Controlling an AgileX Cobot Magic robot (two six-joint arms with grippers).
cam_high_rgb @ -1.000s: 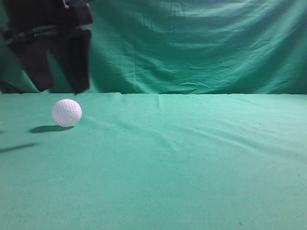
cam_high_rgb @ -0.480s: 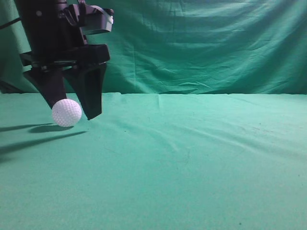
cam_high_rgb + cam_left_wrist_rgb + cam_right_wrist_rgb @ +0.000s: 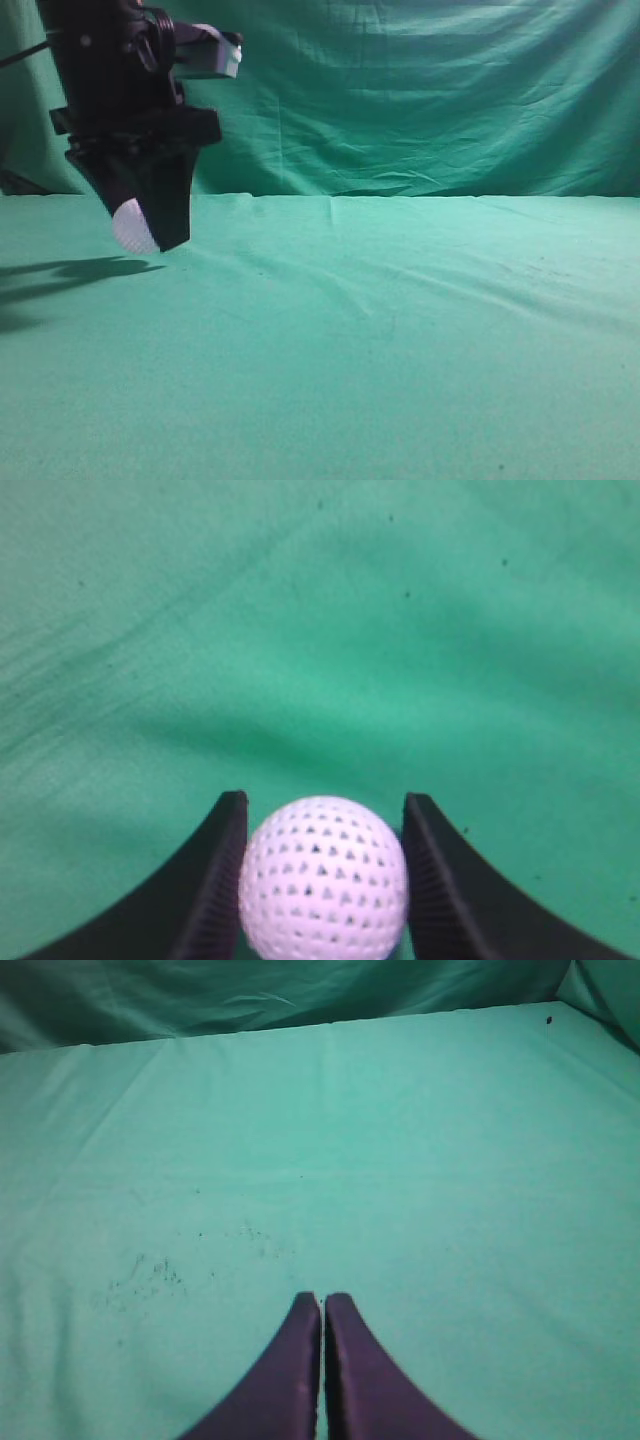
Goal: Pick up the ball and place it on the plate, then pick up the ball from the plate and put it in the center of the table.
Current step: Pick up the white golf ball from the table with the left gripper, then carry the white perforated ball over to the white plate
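- Far left of exterior view: left gripper (image 3: 140, 228) clamped on the ball (image 3: 130, 226), dark fingers (image 3: 170, 200) hiding most of it; only a white dimpled sliver visible.
- Ball apparently just clear of the table (image 3: 400, 330), with its shadow cast on the cloth to the left; actual contact or gap hard to confirm from this angle.
- Left wrist view: ball (image 3: 323, 878) pinched between both ribbed pads (image 3: 222, 880), touching each side, seated squarely rather than off to one edge.
- Judged step: first pick-up, grasp made, lift beginning.
- Plate not visible in any view, so destination unknown from here.
- Next move, as a judgement: raise further, carry to the plate, lower gently and release without letting the round ball roll off.
- Green backdrop curtain (image 3: 420, 90) hung behind the table, wrinkled.
- Right side: right gripper (image 3: 322, 1360) seen only in right wrist view, tips pressed together with nothing between them, parked above bare cloth (image 3: 400, 1160), well apart from the ball.
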